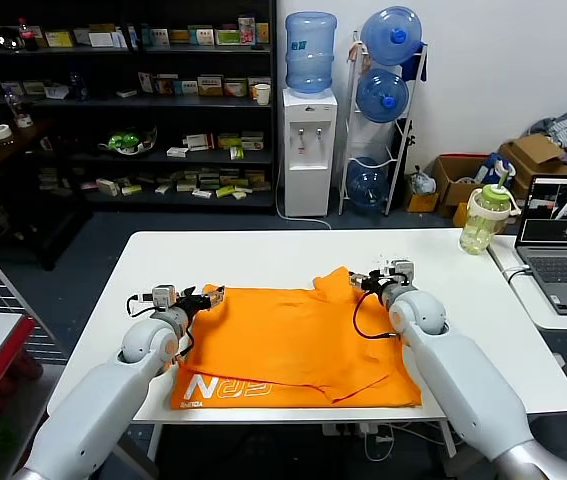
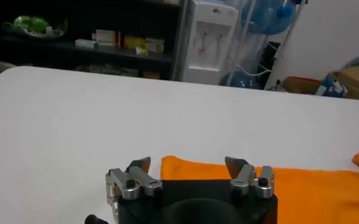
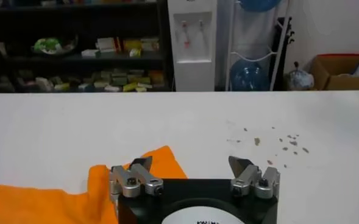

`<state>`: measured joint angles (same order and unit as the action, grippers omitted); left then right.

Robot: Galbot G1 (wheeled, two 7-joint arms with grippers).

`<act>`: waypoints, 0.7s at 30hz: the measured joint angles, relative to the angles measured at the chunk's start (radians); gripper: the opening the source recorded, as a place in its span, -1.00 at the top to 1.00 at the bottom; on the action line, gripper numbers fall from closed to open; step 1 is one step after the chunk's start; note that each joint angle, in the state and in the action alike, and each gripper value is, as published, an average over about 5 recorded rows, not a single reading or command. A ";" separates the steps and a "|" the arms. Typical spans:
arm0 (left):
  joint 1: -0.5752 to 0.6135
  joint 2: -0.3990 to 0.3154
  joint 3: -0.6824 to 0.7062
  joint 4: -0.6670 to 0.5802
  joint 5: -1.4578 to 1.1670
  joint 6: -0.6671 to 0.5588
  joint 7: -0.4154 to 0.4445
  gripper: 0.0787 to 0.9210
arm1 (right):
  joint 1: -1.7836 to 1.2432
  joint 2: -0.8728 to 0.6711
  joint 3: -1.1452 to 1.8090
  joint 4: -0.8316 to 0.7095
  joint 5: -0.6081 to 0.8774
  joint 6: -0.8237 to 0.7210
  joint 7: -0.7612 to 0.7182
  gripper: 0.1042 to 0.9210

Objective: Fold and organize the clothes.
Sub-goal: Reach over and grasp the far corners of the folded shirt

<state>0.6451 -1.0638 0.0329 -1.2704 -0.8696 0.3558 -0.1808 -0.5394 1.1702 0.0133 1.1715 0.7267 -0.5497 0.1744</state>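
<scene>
Orange cotton fills the middle of your white desk [image 1: 263, 250]: the T-shirt [image 1: 293, 345] lies spread out, its near edge almost at the desk's front rim, with white block lettering [image 1: 225, 389] showing along the near-left strip. You can see a fold line running across the lower half, and a sleeve [image 1: 338, 280] pokes up at the far side, a bit crumpled.

Your left tool [image 1: 206, 297] sits at the shirt's far-left corner, fingers spread apart with nothing between them. From the left wrist view, the left tool [image 2: 188, 163] hangs just above the shirt's edge, the orange hem lying in the gap between the tips, not pinched.

Your right tool [image 1: 365, 281] is at the far-right side, right beside that raised sleeve. It is open too. From the right wrist view, the right tool [image 3: 191, 163] has one fingertip over the orange cloth [image 3: 63, 198] and the other over bare desk, gripping nothing.

Farther out, a green-lidded bottle [image 1: 487, 218] stands near the desk's far-right corner. A laptop [image 1: 561, 240] sits open on the neighbouring surface to the right. Behind the desk you have a water dispenser [image 1: 309, 140] and dark shelves [image 1: 123, 100] along the wall.
</scene>
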 measured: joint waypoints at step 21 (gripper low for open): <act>-0.097 -0.021 0.079 0.120 0.020 0.050 0.009 -0.44 | 0.073 0.059 -0.047 -0.139 -0.005 -0.044 -0.058 -0.22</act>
<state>0.5486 -1.0850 0.1119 -1.1504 -0.8499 0.4062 -0.1714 -0.4668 1.2296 -0.0334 1.0324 0.7217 -0.5936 0.1163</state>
